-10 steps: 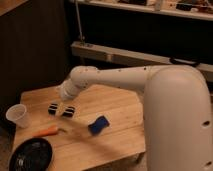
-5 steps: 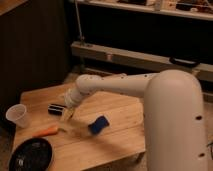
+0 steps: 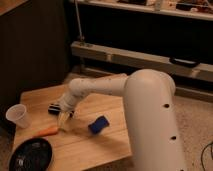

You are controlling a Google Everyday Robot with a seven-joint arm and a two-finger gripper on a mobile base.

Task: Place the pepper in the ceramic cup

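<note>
**Pincer low beside the pepper**

I see the pepper (image 3: 48,131) lying flat on the worktop (image 3: 102,148), just below and left of the pincer (image 3: 63,120) in my view. The ceramic cup (image 3: 17,116) stands upright farther left. The arm (image 3: 95,87) reaches down across the worktop, pincer pointing downward. I cannot tell whether the pincer is open or closed.

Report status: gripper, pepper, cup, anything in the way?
Gripper low over the table, close beside the pepper. Pepper flat on the table, not in the ceramic cup. Cup upright, apart. Nothing between them; black dish sits nearby.
</note>
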